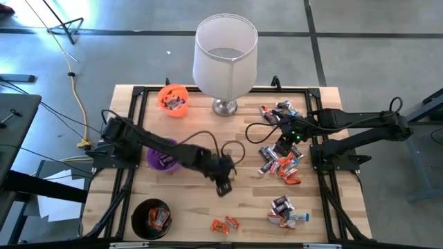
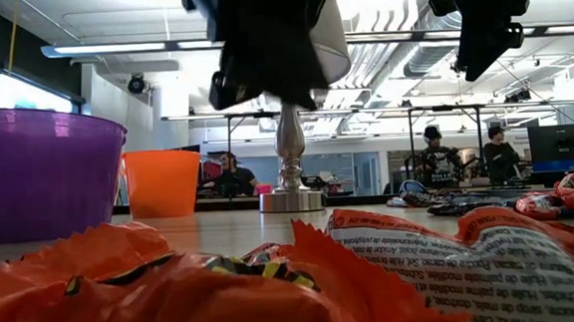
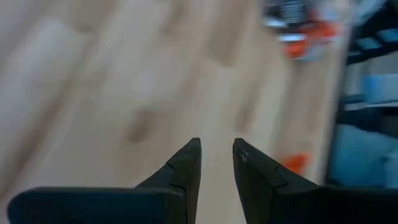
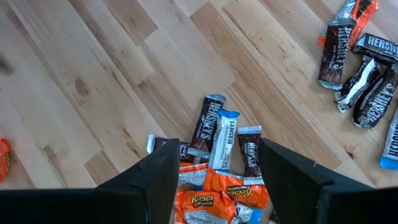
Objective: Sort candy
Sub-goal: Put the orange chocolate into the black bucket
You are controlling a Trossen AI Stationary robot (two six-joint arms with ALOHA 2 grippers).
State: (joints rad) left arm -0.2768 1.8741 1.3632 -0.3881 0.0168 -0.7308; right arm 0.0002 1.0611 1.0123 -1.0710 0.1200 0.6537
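Candy [image 1: 279,166] heaped near desk's right edge, more along front edge. Right gripper [image 4: 214,177] half open above heap, empty. Left gripper [image 3: 216,163] mid-desk, narrowly parted, holding nothing. Sweets likely light, crinkly, slippery; pinch one bar across its middle.

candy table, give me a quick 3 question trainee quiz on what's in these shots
1. True or false: the right pincer hangs open over a candy pile.
2. Which cup sits nearest the table's front-left corner: A orange, B purple, C black?
3. Fill in: the left pincer holds ____.

Key: 1 true. 2 C. 3 nothing; bare wood shows between its fingers.
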